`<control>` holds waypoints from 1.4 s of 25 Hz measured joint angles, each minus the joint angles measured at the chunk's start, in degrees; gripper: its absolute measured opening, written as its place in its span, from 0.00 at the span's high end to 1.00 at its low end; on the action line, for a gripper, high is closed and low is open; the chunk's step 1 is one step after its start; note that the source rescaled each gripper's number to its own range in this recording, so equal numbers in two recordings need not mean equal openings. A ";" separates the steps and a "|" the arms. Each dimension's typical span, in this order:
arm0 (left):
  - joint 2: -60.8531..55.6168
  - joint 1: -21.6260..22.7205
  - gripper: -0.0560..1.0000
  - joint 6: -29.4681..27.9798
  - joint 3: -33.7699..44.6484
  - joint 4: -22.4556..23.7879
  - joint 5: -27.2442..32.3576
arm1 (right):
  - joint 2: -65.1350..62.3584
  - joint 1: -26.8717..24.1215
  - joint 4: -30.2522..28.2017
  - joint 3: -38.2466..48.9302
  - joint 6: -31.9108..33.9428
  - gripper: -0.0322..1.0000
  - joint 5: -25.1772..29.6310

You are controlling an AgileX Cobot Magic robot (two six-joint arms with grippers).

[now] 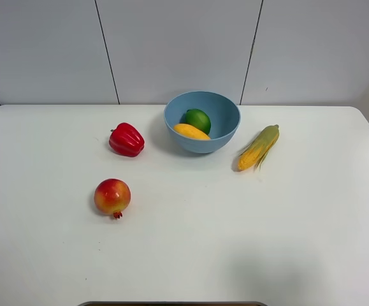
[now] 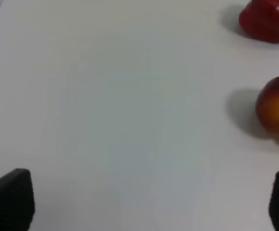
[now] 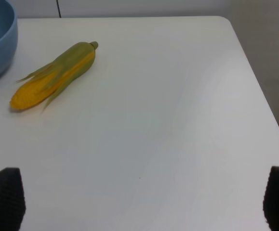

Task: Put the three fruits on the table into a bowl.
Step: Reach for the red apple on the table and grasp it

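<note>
- Mango is lying in the light blue bowl, its long axis running left-right, with the lime just behind it.
- Pomegranate is sitting on the white table, its crown pointing toward the near edge.
- Left gripper and right gripper are hanging with fingers wide apart, empty.

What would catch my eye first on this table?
Probably the light blue bowl at the back centre of the white table, with a green lime and a yellow-orange mango inside. Next, the red-and-yellow pomegranate alone at front left, a red bell pepper left of the bowl, and a corn cob to its right.
</note>
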 joint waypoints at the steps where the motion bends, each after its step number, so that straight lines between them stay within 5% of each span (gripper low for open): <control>1: 2.76 0.00 0.00 0.00 -1.49 0.00 0.05 | 0.00 0.00 0.00 0.00 0.00 0.00 0.00; 9: 32.74 -0.32 0.00 6.76 -18.08 -3.14 1.94 | 0.00 0.00 0.00 0.00 0.00 0.00 0.00; 16: 57.60 -5.62 0.00 7.47 -30.74 -9.75 3.24 | 0.00 0.00 0.02 0.00 0.00 0.00 0.00; 29: 80.35 -28.61 0.00 -16.58 -37.27 -2.09 -3.83 | 0.00 0.00 0.17 0.00 0.00 0.00 0.00; 35: 86.46 -34.50 0.00 -25.49 -37.27 1.35 -8.01 | 0.00 0.00 0.17 0.00 0.00 0.00 0.00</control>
